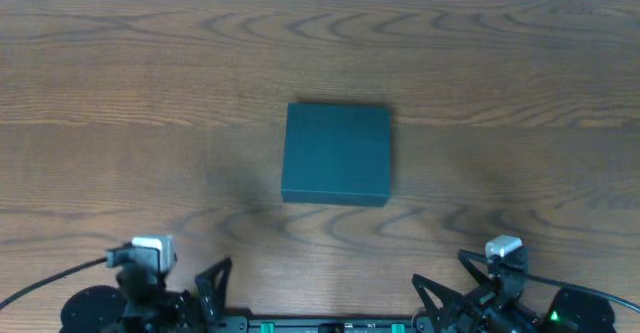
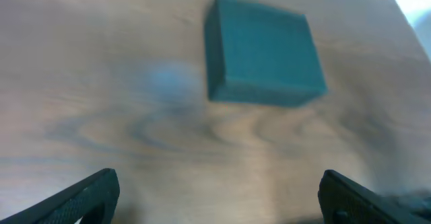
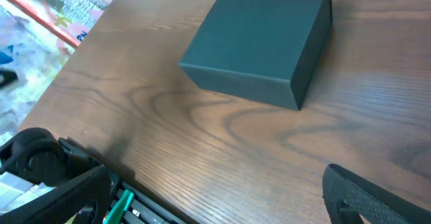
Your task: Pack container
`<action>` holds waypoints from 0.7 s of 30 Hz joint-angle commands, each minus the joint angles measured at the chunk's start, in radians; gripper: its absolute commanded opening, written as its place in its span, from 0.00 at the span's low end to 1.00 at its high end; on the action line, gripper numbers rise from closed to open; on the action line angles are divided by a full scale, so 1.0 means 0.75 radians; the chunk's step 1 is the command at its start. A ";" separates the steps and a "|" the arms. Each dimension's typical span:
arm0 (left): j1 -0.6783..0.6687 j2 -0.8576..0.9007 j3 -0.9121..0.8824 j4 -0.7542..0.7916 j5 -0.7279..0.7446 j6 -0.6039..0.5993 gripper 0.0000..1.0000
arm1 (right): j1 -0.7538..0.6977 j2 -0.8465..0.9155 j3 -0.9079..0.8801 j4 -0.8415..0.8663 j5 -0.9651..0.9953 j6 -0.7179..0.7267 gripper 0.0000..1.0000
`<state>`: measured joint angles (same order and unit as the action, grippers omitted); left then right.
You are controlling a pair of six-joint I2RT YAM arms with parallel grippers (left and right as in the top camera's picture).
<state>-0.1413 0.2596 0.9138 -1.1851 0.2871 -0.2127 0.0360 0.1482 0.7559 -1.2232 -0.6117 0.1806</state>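
The container (image 1: 335, 154) is a dark teal box with its lid shut, lying flat in the middle of the wooden table. It also shows in the left wrist view (image 2: 262, 50) and in the right wrist view (image 3: 262, 41). My left gripper (image 1: 205, 285) is at the near left edge, open and empty, well short of the box; its fingers frame bare wood in the left wrist view (image 2: 217, 197). My right gripper (image 1: 440, 295) is at the near right edge, open and empty, also apart from the box (image 3: 219, 197). No snack packets are in view.
The wooden table (image 1: 120, 113) fills the overhead view. The black arm bases and a rail with green clips (image 3: 114, 207) sit along the near edge. Beyond the table's left edge in the right wrist view lies coloured clutter (image 3: 47, 9).
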 commanded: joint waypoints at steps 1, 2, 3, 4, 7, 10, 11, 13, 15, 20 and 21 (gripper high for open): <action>-0.005 -0.030 -0.073 0.138 -0.199 0.079 0.96 | 0.015 -0.008 -0.009 -0.002 -0.007 0.022 0.99; -0.005 -0.041 -0.105 0.190 -0.198 0.125 0.96 | 0.015 -0.008 -0.009 -0.002 -0.007 0.022 0.99; -0.005 -0.053 -0.151 0.245 -0.193 0.171 0.95 | 0.015 -0.008 -0.009 -0.002 -0.007 0.022 0.99; -0.005 -0.073 -0.222 0.318 -0.174 0.229 0.95 | 0.015 -0.008 -0.009 -0.002 -0.007 0.022 0.99; -0.004 -0.127 -0.414 0.500 -0.106 0.306 0.95 | 0.015 -0.008 -0.009 -0.002 -0.007 0.023 0.99; -0.004 -0.192 -0.600 0.677 -0.061 0.319 0.95 | 0.015 -0.008 -0.009 -0.002 -0.007 0.022 0.99; -0.004 -0.212 -0.652 0.723 -0.044 0.319 0.95 | 0.015 -0.008 -0.009 -0.002 -0.007 0.022 0.99; -0.004 -0.267 -0.772 0.822 -0.019 0.313 0.96 | 0.015 -0.008 -0.009 -0.002 -0.007 0.022 0.99; -0.004 -0.309 -0.849 0.878 0.003 0.312 0.96 | 0.015 -0.008 -0.009 -0.002 -0.007 0.022 0.99; -0.002 -0.342 -0.954 0.926 0.002 0.310 0.95 | 0.015 -0.008 -0.009 -0.002 -0.007 0.023 0.99; -0.002 -0.342 -0.963 0.925 0.002 0.309 0.95 | 0.015 -0.008 -0.009 -0.002 -0.007 0.022 0.99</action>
<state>-0.1413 0.0143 0.2077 -0.5011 0.2722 0.0044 0.0360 0.1482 0.7509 -1.2232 -0.6117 0.1837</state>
